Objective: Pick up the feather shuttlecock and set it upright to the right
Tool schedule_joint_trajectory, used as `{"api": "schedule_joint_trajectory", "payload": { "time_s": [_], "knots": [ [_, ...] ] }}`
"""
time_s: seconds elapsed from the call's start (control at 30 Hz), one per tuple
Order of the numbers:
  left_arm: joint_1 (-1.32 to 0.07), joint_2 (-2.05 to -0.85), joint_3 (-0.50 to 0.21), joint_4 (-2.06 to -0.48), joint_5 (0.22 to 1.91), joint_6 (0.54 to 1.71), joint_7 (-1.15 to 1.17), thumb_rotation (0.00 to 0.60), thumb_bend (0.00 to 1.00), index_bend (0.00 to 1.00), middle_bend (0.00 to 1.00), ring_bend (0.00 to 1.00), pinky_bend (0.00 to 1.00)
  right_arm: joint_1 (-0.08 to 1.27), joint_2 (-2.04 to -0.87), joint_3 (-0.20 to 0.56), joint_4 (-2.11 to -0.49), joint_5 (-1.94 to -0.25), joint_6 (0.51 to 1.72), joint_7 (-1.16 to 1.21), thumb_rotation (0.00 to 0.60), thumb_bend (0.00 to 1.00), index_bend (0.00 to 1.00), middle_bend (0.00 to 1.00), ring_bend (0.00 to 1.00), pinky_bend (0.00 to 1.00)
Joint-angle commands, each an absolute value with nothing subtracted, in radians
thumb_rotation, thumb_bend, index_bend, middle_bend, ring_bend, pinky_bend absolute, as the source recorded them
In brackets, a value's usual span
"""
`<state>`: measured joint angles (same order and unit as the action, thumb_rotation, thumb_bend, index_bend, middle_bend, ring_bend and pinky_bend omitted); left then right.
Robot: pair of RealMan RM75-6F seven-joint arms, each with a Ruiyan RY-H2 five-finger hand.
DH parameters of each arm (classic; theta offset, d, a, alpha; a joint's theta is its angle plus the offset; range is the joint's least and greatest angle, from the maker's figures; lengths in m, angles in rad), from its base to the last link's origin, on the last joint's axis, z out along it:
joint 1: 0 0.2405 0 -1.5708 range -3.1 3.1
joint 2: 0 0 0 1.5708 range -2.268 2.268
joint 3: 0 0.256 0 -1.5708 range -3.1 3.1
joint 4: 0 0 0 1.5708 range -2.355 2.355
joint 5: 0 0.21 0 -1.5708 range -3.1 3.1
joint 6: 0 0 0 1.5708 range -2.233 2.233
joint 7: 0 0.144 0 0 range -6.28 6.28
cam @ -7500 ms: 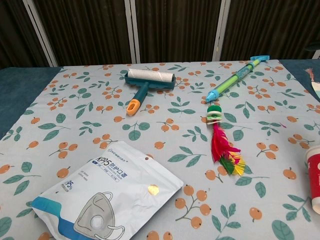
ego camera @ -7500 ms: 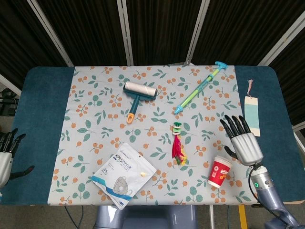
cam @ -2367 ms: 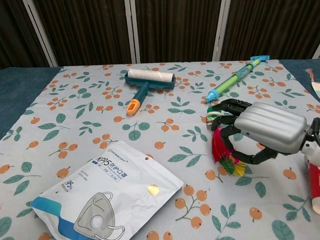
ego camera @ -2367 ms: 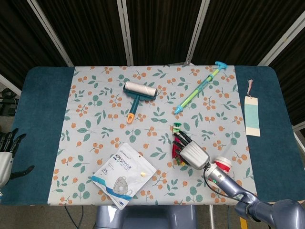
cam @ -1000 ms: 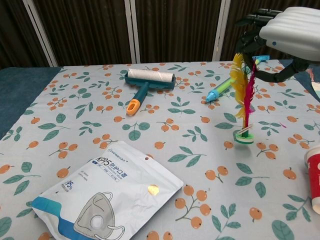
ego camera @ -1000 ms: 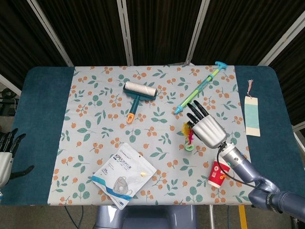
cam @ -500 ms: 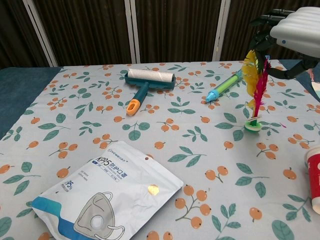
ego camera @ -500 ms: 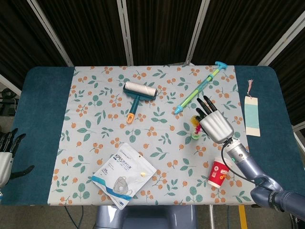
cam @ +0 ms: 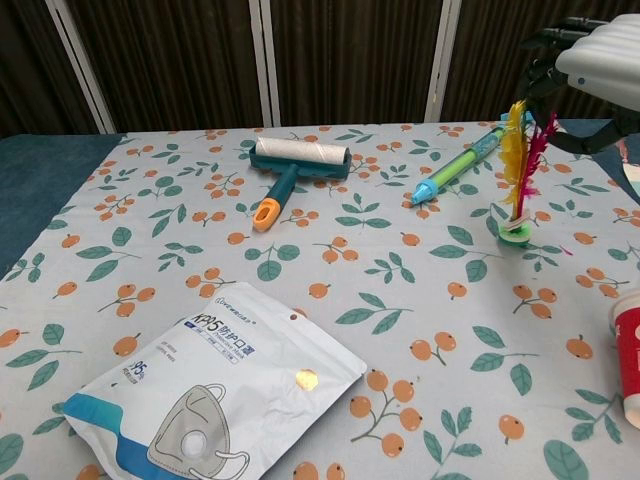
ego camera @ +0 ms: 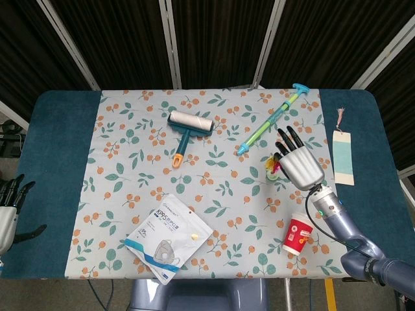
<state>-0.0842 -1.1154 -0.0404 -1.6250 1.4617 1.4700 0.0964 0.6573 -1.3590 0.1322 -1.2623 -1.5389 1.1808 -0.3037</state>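
Note:
The feather shuttlecock [cam: 517, 180] stands upright, its green base [cam: 515, 232] down on the floral cloth right of centre and its red and yellow feathers pointing up. My right hand [cam: 600, 50] hovers over it and pinches the feather tips, while its dark fingers [cam: 548, 45] are partly closed. From the head view the right hand [ego camera: 299, 165] covers most of the shuttlecock [ego camera: 274, 167]. My left hand [ego camera: 8, 208] hangs off the table's left edge, holding nothing, with fingers apart.
A red paper cup [ego camera: 299, 233] stands just in front of the shuttlecock by the front edge. A teal water squirter [ego camera: 272, 118] lies behind it. A lint roller [ego camera: 188, 129] lies centre back, a mask packet [ego camera: 170, 236] front left, a bookmark [ego camera: 342, 152] far right.
My right hand picked the lying shuttlecock up, turned it upright and carried it right and further back. In the last half second it moved a little further right.

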Motion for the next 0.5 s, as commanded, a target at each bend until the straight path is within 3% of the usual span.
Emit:
{"api": "schedule_joint_trajectory", "payload": {
  "time_s": [0.03, 0.37, 0.5],
  "knots": [
    [-0.084, -1.116, -0.040, -1.625, 1.462, 1.470, 0.097, 0.549, 0.15, 0.12, 0.00, 0.00, 0.00, 0.655, -1.361, 0.130, -1.261, -1.538, 1.181, -0.305, 0.600, 0.39, 0.65, 0.29, 0.03, 0.00],
    [-0.084, -1.115, -0.041, -1.625, 1.462, 1.470, 0.096, 0.553, 0.15, 0.12, 0.00, 0.00, 0.00, 0.643, -1.376, 0.121, -1.240, -1.523, 1.176, -0.309, 0.600, 0.39, 0.64, 0.29, 0.03, 0.00],
    [-0.084, -1.115, -0.040, -1.625, 1.462, 1.470, 0.097, 0.552, 0.15, 0.12, 0.00, 0.00, 0.00, 0.635, -1.379, 0.121, -1.234, -1.517, 1.181, -0.311, 0.600, 0.39, 0.59, 0.27, 0.02, 0.00]
  ]
}}
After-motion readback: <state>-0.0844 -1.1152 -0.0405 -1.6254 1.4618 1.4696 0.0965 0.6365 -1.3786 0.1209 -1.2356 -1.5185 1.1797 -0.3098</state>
